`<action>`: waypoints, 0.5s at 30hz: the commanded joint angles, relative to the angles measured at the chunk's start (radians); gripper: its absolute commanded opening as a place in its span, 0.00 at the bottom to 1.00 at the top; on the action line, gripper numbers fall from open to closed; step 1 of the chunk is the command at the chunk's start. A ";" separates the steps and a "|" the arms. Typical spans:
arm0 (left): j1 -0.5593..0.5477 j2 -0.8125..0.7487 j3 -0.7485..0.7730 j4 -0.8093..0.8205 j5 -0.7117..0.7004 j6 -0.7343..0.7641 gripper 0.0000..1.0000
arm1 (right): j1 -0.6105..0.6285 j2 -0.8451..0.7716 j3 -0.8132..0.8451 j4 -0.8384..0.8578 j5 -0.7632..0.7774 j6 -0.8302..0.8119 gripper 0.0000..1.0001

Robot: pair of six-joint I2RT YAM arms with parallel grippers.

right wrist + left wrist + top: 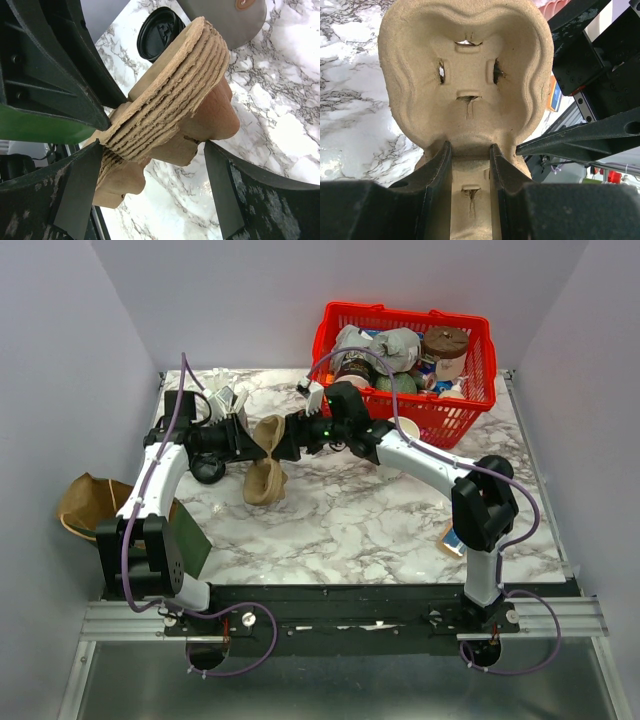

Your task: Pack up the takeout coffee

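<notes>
bag: brown paper bag at 9 o'clock, off the table's left edge, well apart from both grippers.
lid: black lid flat on the marble, just below the left arm.
left gripper: left gripper clamped on the narrow waist of the carrier stack.
stack: nested pulp carriers, held off the table left of its centre. The long axis runs 12 to 6, with one lobe hanging down.
right gripper: right gripper gaping, one finger on each side of the layered edge and gripping nothing.
key relation: the stack lies at 9 o'clock from the right gripper, already between its jaws. That arm is the nearer free one, probably to peel off one carrier.
cup: white cup at 2 o'clock.
basket: red basket behind it.
</notes>
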 commanded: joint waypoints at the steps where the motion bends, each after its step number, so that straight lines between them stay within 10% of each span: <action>1: 0.010 -0.022 0.061 -0.007 0.176 -0.016 0.00 | 0.006 0.045 -0.030 -0.055 0.094 -0.081 0.90; 15: 0.037 -0.037 0.075 -0.085 0.194 0.052 0.00 | -0.023 0.062 -0.064 -0.101 0.189 -0.040 0.95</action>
